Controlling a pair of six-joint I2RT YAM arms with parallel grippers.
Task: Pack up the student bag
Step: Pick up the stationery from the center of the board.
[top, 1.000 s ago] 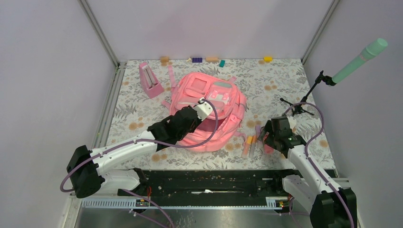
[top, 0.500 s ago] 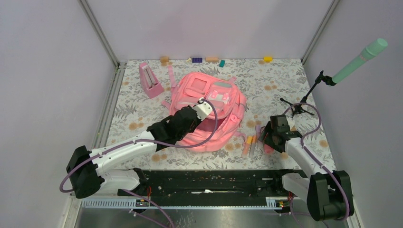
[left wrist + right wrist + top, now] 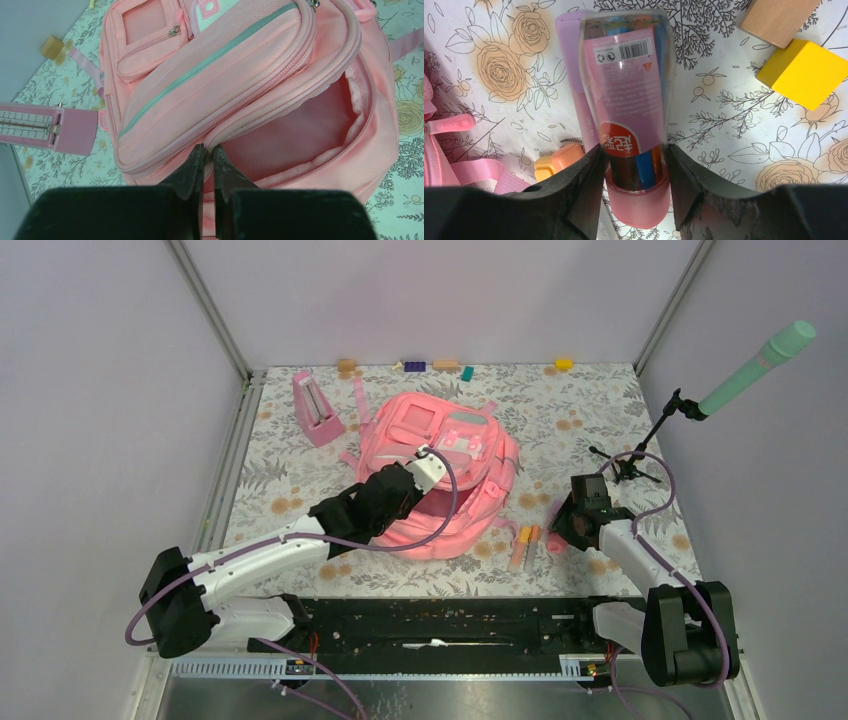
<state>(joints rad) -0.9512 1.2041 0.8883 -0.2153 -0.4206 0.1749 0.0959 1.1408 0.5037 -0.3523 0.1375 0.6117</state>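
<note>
- Right now the student bag [image 3: 440, 475] lies flat in the middle of the desk [image 3: 590, 410], pockets up, with its main mouth gaping toward my bases.
- My left jaws [image 3: 206, 152] are pressed together on the lip of that mouth at the bag's near side. As far as I can judge they pinch the fabric and hold the upper flap raised.
- My right jaws [image 3: 635, 150] sit off the bag's near-right corner, one finger on each side of a clear pack of pens [image 3: 626, 85]. They lie right against its sides, but I cannot tell whether they grip it.
- The pack's long axis runs straight ahead of the right jaws, pink-capped end nearest me, so I span its narrow width.
- The coming move turns on this: the bag's mouth lies to the left of the pack, apart from it. My right arm is the nearer one, and the left is busy at the lip. I judge the pack should travel toward the bag and go in lengthwise.
- Count:
  - one bag and one pen pack
  - one lilac pen [image 3: 574, 75] lying along the pack's bag-facing side
  - two orange-capped markers [image 3: 520, 548] between pack and bag
  - one yellow block [image 3: 804, 72] and one wooden block [image 3: 776, 17] on the pack's side away from the bag
  - one pink metronome [image 3: 317, 410] beyond the bag's left
</note>
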